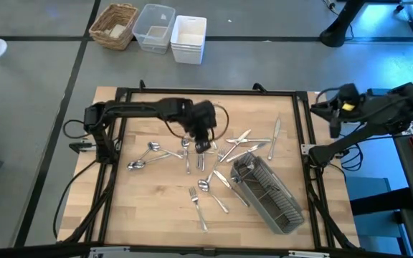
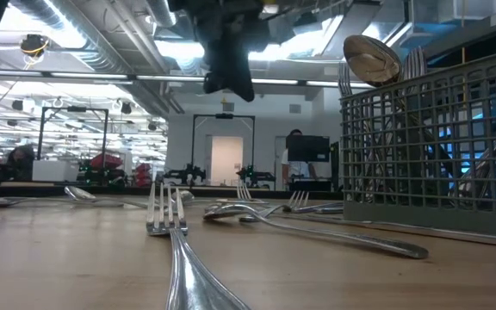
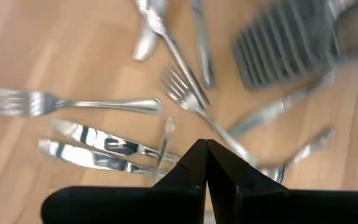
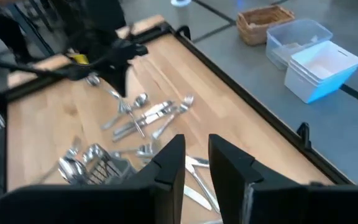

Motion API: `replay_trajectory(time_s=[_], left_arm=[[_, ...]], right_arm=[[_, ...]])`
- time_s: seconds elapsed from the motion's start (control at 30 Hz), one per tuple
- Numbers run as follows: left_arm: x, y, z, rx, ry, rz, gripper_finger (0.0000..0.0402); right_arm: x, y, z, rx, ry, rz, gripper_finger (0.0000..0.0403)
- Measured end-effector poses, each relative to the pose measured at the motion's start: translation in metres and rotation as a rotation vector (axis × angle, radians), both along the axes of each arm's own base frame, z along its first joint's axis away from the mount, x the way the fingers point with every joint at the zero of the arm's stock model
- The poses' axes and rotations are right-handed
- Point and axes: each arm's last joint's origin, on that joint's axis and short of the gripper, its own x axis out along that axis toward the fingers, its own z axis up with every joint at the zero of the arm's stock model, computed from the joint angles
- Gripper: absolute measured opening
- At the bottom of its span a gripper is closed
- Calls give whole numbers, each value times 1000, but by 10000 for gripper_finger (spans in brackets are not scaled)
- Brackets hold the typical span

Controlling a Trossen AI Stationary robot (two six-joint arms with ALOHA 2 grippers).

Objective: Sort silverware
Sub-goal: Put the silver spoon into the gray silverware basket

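The silverware lies scattered on the wooden table: spoons (image 1: 148, 152) at left centre, forks (image 1: 196, 201) near the front, knives and forks (image 1: 244, 141) toward the right. More pieces stand upright in the grey slatted caddy (image 1: 267, 190), among them a spoon (image 2: 371, 58). My left gripper (image 1: 203, 146) hangs shut over the middle of the table, pointing steeply down. Nothing is between its fingers (image 3: 191, 163), and it is clear of the forks and knives (image 3: 98, 142) below. My right gripper (image 4: 196, 152) is open and empty, raised beyond the table's right edge (image 1: 332, 115).
A black frame (image 1: 206, 92) runs around the table top. Beyond the far edge stand a wicker basket (image 1: 115, 25), a clear plastic tub (image 1: 154, 27) and a white bin (image 1: 189, 37). The caddy lies slantwise at the front right. Bare wood shows at the front left.
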Motion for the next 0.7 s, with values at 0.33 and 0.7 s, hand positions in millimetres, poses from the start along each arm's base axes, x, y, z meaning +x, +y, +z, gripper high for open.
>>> replay_trajectory(time_s=[0.33,0.7], left_arm=[[-27,-11,-20,-149,416,329,81],[-34,-9,-80,-283,446,845,109]], right_arm=[[32,15,-35,59,152,-45,72],[58,26,-46,14,252,-39,72]])
